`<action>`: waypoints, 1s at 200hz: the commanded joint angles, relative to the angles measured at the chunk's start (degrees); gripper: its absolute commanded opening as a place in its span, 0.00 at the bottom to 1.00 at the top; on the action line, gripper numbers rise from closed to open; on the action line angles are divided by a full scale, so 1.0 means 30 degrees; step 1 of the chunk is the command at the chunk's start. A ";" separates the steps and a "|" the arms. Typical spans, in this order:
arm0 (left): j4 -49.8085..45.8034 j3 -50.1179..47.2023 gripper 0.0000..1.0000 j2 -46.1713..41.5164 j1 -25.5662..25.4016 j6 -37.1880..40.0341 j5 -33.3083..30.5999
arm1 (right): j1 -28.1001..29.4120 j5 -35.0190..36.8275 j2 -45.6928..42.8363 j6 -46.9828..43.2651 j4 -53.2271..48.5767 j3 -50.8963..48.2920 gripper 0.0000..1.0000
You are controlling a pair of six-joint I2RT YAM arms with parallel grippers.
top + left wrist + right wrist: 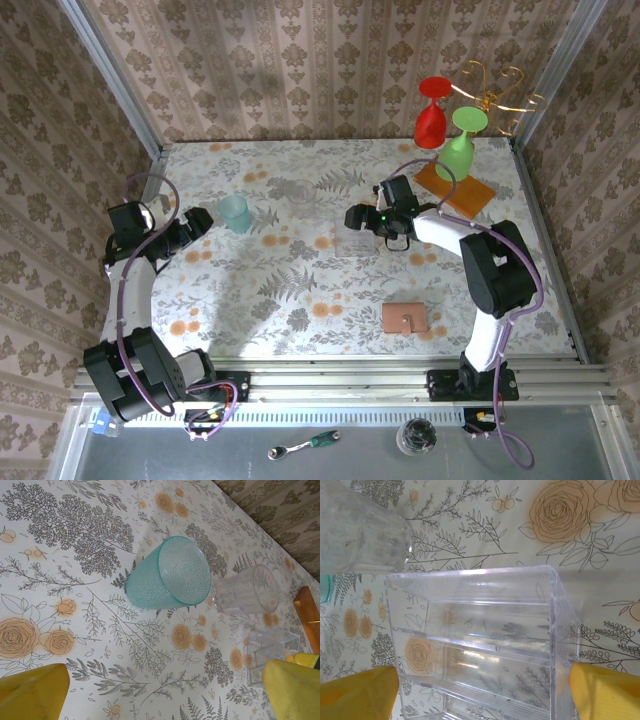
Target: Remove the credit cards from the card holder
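Observation:
The card holder lies shut on the flowered table near the front right, tan outer face up. The credit cards are hidden. My left gripper is at the far left, open over bare tablecloth, and it points at a teal cup standing upright. My right gripper is in the middle of the table, well behind the card holder. Its yellow fingers press against both side walls of a clear plastic box, so the right gripper is shut on that box.
A clear ribbed glass stands beyond the teal cup, close to the clear box. At the back right, an orange wooden slab carries a gold rack with a red goblet and a green goblet.

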 commanded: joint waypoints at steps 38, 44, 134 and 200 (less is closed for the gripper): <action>-0.0163 0.0244 1.00 0.0164 0.0130 0.0021 0.0425 | 0.0688 0.1781 -0.1909 -0.3462 -0.2208 -0.1062 0.87; -0.0161 0.0244 1.00 0.0160 0.0115 0.0003 0.0425 | 0.0741 0.1959 -0.2150 -0.3745 -0.2224 -0.1286 0.87; -0.0011 0.0185 1.00 0.0248 0.0117 -0.0100 0.0912 | 0.1992 0.2639 -0.3201 -0.7746 -0.2310 -0.3028 0.92; 0.0041 0.0171 1.00 0.0336 0.0126 -0.0109 0.1099 | 0.2382 0.4065 -0.1715 -0.8199 -0.2877 -0.2163 0.92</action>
